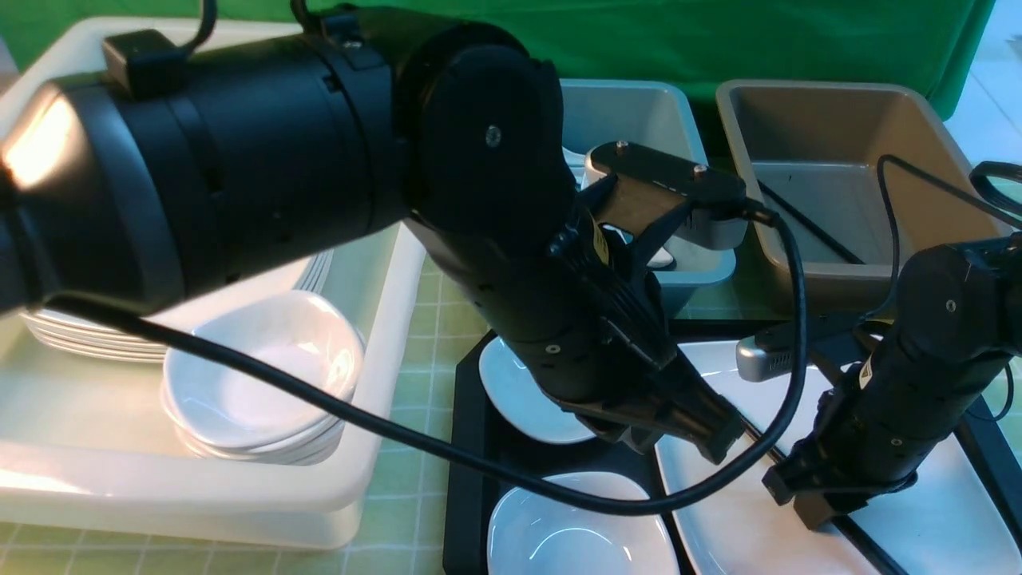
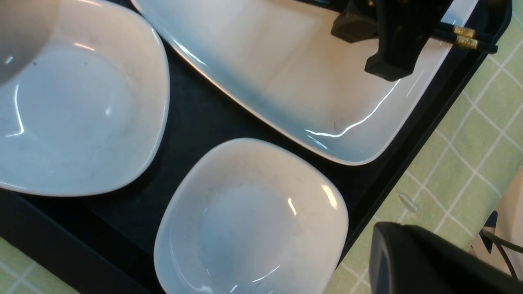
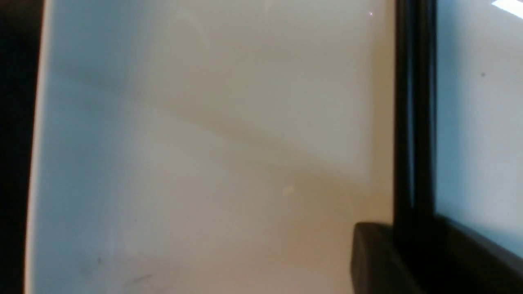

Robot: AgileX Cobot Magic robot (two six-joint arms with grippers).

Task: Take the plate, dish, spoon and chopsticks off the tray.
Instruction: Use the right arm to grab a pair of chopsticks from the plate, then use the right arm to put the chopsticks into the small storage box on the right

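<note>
Chopsticks step. Farther off, the right fingers (image 1: 814, 507) straddle the chopsticks (image 3: 412, 102) lying across the plate (image 1: 742, 535) at the tray's (image 1: 467, 447) 4 o'clock; whether they are gripped, I can't tell. Nearer, the left fingers (image 1: 703, 435) hang clenched. Next: pinch firmly, lift level.

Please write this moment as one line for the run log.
right gripper: at chopsticks on plate, grip unclear | left gripper: shut, above tray

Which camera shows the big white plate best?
The left wrist view: the plate shows rim, corner and much surface. The front view hides much behind the left arm and right arm; the right wrist view sees only a blurry close-up patch.
</note>
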